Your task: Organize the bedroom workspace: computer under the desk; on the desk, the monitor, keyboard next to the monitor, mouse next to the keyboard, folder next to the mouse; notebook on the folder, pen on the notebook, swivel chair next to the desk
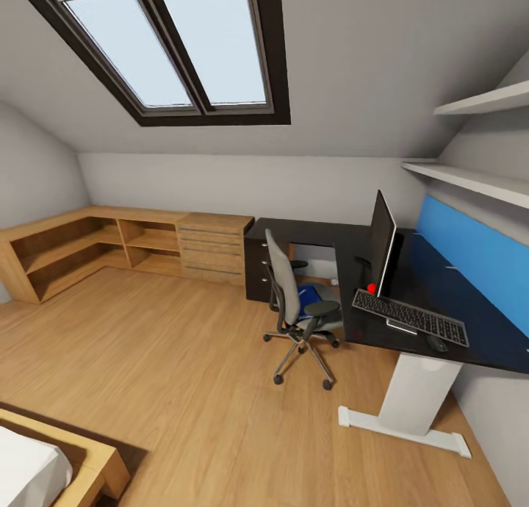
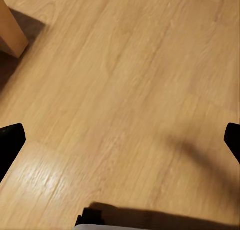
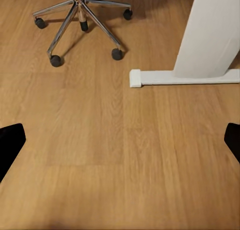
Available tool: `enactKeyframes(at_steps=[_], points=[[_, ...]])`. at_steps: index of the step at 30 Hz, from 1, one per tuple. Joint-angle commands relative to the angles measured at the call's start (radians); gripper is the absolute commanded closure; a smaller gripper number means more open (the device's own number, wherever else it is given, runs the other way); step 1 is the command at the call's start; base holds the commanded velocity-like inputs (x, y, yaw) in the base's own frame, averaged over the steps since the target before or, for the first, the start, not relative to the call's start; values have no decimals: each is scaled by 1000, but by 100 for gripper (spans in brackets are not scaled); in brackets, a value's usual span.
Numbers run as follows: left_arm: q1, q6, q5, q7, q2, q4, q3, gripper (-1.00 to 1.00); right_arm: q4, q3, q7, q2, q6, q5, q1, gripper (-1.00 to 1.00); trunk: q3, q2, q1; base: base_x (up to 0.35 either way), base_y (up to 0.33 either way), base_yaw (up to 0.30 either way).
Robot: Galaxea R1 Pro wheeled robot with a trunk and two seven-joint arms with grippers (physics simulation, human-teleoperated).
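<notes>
On desk (image 1: 353, 242), monitor (image 1: 382, 239), keyboard (image 1: 409, 317), folder (image 1: 307, 296) on swivel chair (image 1: 290, 294) (head view)

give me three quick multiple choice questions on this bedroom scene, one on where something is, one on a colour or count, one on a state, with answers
1. Where does the bright blue flat folder lie?
A. on the seat of the grey swivel chair
B. on the wooden floor
C. on the white wall shelf

2. What colour is the panel behind the black-topped desk?
A. red
B. blue
C. green

3. How do the fingers of the right gripper stand?
A. shut on a pen
B. shut on the keyboard
C. apart, with nothing between them

Answers:
1. A: the folder shows on the swivel chair seat in the head view.
2. B: the panel along the back of the desk is blue.
3. C: in the right wrist view the right gripper has its dark fingertips at opposite edges, with bare wooden floor between them.
</notes>
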Motion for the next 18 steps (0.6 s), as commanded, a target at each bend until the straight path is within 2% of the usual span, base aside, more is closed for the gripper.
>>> enactKeyframes(at_steps=[1, 7, 11, 18], points=[[0, -10, 10, -1, -2, -1, -6, -100, 0, 0, -1, 1, -4, -4, 0, -100, -1, -1, 0, 1, 7, -16], [0, -42, 10, 1, -15, -2, -5, -100, -1, -3, -2, 2, -11, -7, -1, -100, 0, -1, 0, 1, 3, -155], [0, -47, 11, 3, -19, -2, -4, -100, -1, -4, -2, 1, -12, -8, -1, -100, 2, -1, 0, 0, 1, -242], [0, -47, 9, 8, -46, -1, -6, -100, 0, -5, -3, 1, -13, -8, -1, -100, 3, -1, 0, 0, 0, -263]])
